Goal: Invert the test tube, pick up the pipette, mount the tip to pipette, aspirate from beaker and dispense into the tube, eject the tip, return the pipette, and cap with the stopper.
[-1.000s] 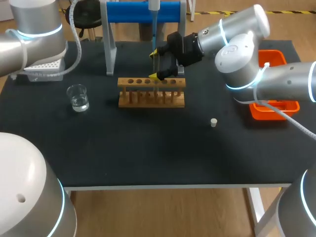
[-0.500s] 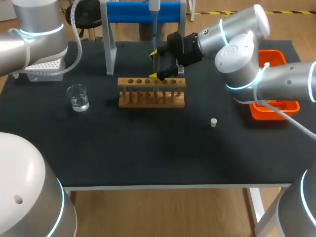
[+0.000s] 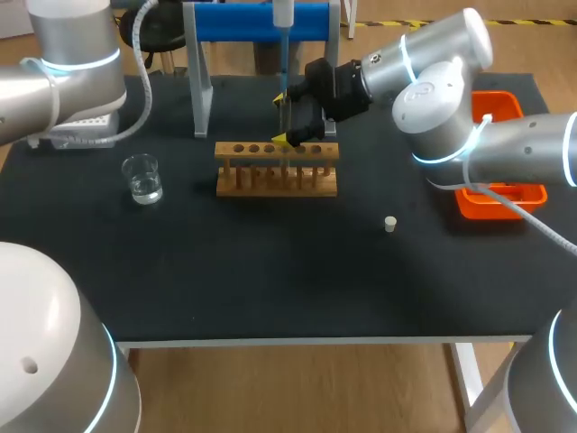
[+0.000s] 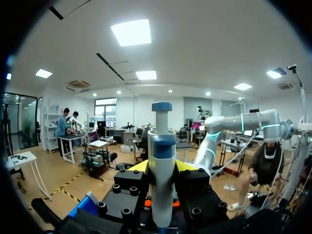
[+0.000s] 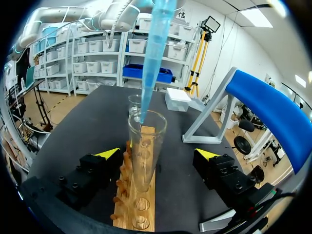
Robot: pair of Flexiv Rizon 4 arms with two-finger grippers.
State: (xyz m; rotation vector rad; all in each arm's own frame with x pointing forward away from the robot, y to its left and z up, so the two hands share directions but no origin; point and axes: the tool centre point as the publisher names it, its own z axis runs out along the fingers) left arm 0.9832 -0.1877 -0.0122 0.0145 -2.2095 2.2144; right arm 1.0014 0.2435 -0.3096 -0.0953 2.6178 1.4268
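My left gripper (image 4: 162, 166) is shut on the white and blue pipette (image 4: 162, 146), which hangs upright over the rack. It lies above the head view's frame; only the pipette (image 3: 282, 16) shows there. The pipette's blue tip (image 5: 155, 48) points down into the mouth of the glass test tube (image 5: 144, 151). The tube stands mouth up in the wooden rack (image 3: 277, 168). My right gripper (image 3: 288, 117) is open, one finger on each side of the tube (image 5: 157, 153), neither touching it. The beaker (image 3: 142, 178) with clear liquid stands left of the rack. The small stopper (image 3: 389, 224) lies right of it.
A blue and grey pipette stand (image 3: 261, 23) rises behind the rack. The white tip box (image 3: 81, 126) sits at the back left. An orange tray (image 3: 491, 194) sits at the right edge, partly under my right arm.
My left arm's upper part has shifted slightly to the right. The pipette has come down slightly; the tube and my right gripper stay where they were.
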